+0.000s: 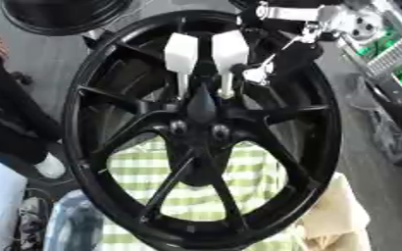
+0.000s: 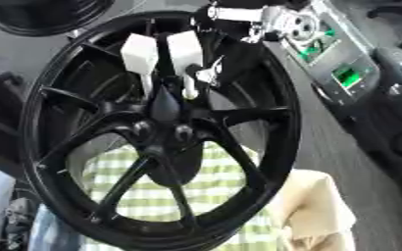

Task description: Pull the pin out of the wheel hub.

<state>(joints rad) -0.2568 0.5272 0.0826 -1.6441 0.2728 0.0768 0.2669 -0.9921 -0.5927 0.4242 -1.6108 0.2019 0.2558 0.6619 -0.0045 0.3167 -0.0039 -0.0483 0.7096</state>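
Observation:
A large black wheel hub (image 1: 110, 88) lies flat and fills most of both views. Two pins with white block heads and thin pale shafts stick into it just above the centre: the left pin (image 1: 181, 51) and the right pin (image 1: 230, 49). My right arm comes in from the upper right, over the rim. My right hand (image 1: 283, 58) is dark against the black spokes and lies right beside the right pin, with a silver part of it (image 1: 257, 73) at the pin head's lower right corner. The hand's hold is hidden. My left hand shows in neither view.
A green-and-white checked cloth (image 1: 238, 188) lies behind the lower spokes. A second black wheel (image 1: 63, 19) sits at the top left. A person's dark leg and white shoe (image 1: 50, 166) are at the left. My grey right forearm with green parts (image 2: 346, 73) is on the right, beige material (image 2: 316, 206) at lower right.

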